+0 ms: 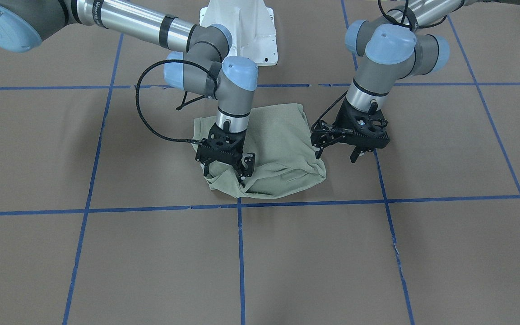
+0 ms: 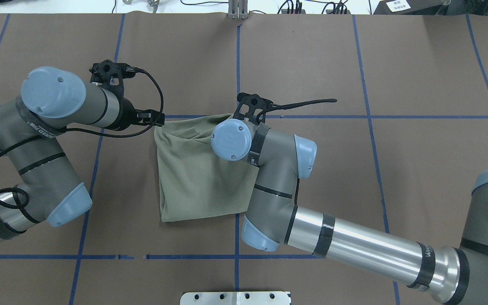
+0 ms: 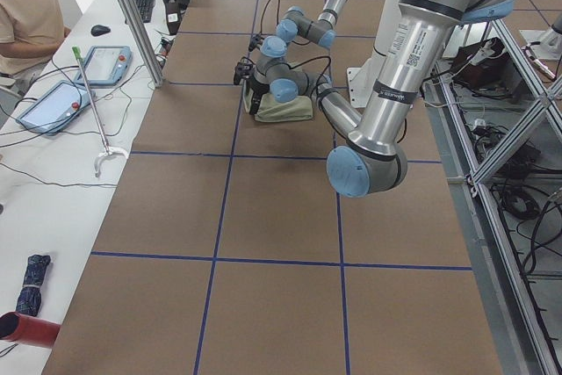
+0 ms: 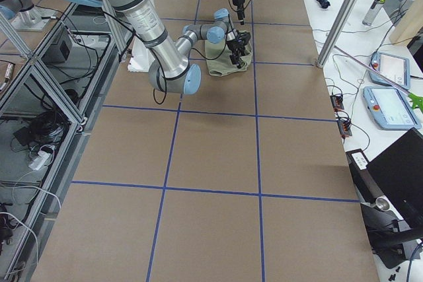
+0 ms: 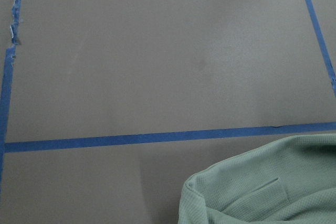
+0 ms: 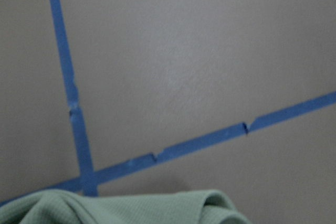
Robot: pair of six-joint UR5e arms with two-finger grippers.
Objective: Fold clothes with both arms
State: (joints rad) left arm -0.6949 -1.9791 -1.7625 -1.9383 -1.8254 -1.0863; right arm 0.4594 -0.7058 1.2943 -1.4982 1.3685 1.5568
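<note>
L arm (image 1: 377, 76) / R arm (image 1: 133, 20): silver tubes | grey joints (image 1: 203, 43), lt-blue caps (image 1: 239, 72) | blk cables (image 1: 137, 95) | white base (image 1: 242, 27)

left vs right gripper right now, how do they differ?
Position: the right gripper stands over a corner of the shirt, down at the cloth. The left gripper hangs beside the shirt's edge, over bare table.
Pose: the right gripper is tilted a bit more than the left. The left gripper is tilted toward the shirt.
Shared: both are black, with jaws apart.
</note>
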